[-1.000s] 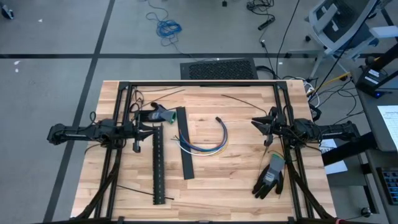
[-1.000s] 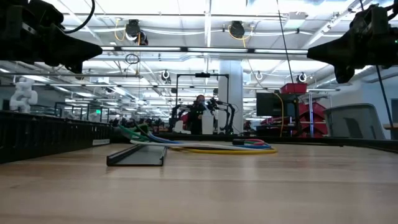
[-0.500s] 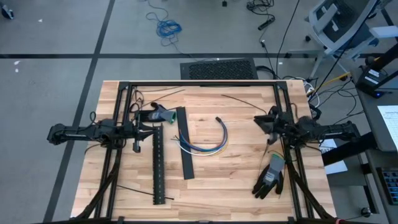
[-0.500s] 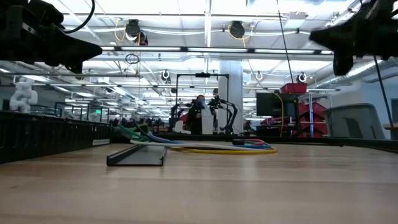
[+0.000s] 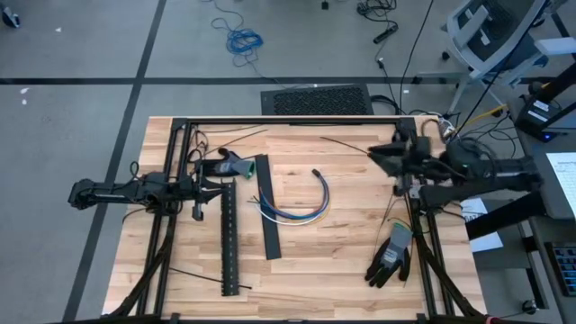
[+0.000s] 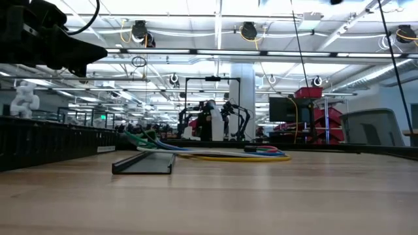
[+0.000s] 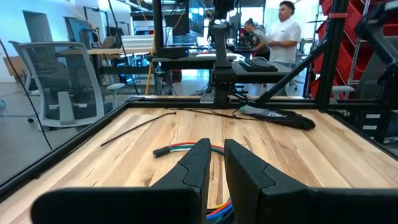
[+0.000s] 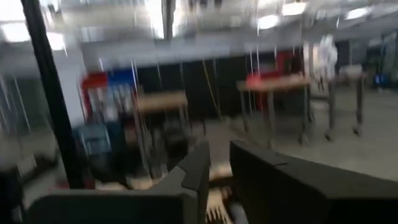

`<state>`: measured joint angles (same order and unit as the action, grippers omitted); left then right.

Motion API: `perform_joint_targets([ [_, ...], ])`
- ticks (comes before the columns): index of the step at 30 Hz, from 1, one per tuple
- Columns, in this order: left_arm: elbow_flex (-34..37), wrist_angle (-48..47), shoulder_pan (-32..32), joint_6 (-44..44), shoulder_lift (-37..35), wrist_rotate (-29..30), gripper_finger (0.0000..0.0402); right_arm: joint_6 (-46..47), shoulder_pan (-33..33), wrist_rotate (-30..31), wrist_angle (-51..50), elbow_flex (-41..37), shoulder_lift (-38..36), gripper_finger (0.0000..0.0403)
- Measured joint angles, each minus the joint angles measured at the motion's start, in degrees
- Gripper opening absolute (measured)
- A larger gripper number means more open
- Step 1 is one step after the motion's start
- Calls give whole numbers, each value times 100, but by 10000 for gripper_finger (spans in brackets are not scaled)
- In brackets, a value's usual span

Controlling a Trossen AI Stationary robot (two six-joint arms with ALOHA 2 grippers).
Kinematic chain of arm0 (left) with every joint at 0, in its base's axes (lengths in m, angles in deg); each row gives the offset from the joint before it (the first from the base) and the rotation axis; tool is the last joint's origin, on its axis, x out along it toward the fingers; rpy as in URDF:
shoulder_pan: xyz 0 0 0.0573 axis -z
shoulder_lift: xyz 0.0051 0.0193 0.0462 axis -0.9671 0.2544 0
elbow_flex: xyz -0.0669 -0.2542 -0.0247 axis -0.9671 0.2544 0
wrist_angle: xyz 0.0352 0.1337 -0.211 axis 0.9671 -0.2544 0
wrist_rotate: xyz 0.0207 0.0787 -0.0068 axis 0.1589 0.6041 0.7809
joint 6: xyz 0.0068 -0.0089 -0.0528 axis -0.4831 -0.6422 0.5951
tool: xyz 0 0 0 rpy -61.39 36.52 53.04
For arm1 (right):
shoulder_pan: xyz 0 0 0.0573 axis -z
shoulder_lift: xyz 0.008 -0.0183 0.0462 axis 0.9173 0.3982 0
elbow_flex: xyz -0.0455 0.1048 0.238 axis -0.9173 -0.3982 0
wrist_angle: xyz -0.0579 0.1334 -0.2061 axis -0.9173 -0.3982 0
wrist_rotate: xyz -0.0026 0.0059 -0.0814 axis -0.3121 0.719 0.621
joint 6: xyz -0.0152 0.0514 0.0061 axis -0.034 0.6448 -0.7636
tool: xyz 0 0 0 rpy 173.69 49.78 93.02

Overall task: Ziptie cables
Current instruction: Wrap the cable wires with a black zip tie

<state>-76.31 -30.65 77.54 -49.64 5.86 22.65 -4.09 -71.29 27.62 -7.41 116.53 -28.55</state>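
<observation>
**Cables loose at the middle of the desk, both grippers clear of them**

The cables (image 5: 297, 200) lie in a curved bundle near the middle of the desk (image 5: 342, 261), their dark connector end toward the far side and the fanned blue, white and yellow ends beside a flat black bar (image 5: 266, 205). Nothing grips them. Just left of that bar a long perforated black rail (image 5: 229, 236) runs toward the near edge. A thin black strip (image 5: 193, 274) lies by the near left corner, and another (image 5: 346, 144) lies near the far edge.

The left gripper (image 5: 209, 190) hangs above the left side of the desk, beside the rail, its fingers (image 7: 198, 163) close together with only a narrow slit between them and nothing in it. The right gripper (image 5: 375, 155) hangs above the far right part of the desk, pointing toward the middle; its fingers (image 8: 199, 171) also stand nearly together, empty. A dark work glove (image 5: 391, 256) lies near the near right corner.
</observation>
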Motion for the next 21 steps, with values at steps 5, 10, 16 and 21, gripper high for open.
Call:
perform_joint_targets([
  [5, 1, 0, 0, 0, 2, 0, 50, 619, -24, -14, -1437, 922, 1273, 5],
  [10, 1, 37, -2, 0, 1, 1, 50, 1937, -24, -226, -2261, 1107, 1896, 1],
  [16, -1, 196, -2, -9, 2, 1, 50, 2235, 30, -261, -1858, 1105, 2085, 0],
  [21, 1, 573, 0, 32, 5, 221, 50, 2281, 251, -136, -1047, 1105, 2087, 0],
])
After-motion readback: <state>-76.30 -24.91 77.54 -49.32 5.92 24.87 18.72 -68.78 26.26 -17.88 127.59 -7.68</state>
